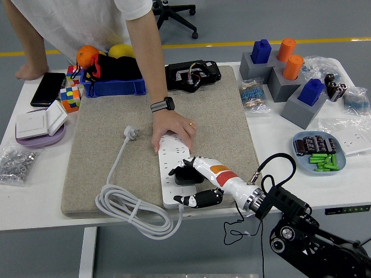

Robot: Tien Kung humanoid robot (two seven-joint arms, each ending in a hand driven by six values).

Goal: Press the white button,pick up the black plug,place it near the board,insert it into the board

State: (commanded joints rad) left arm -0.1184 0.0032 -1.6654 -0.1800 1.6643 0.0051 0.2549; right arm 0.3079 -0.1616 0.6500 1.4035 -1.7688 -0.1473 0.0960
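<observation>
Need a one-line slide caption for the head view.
Right hand seats the black plug on the white board while a person's hand steadies its far end.

- Your robot's right hand [194, 179] reaches in from the lower right, white fingers [191, 164] over the black plug [184, 174], black thumb low beside the strip's near end.
- The plug sits on the white power strip [171, 155], which lies lengthwise on the beige mat [226, 124].
- A person's hand [171, 128] presses on the strip's far end.
- The strip's white cable [124, 205] coils at the mat's near edge; its white plug [133, 132] lies left of the person's hand.
</observation>
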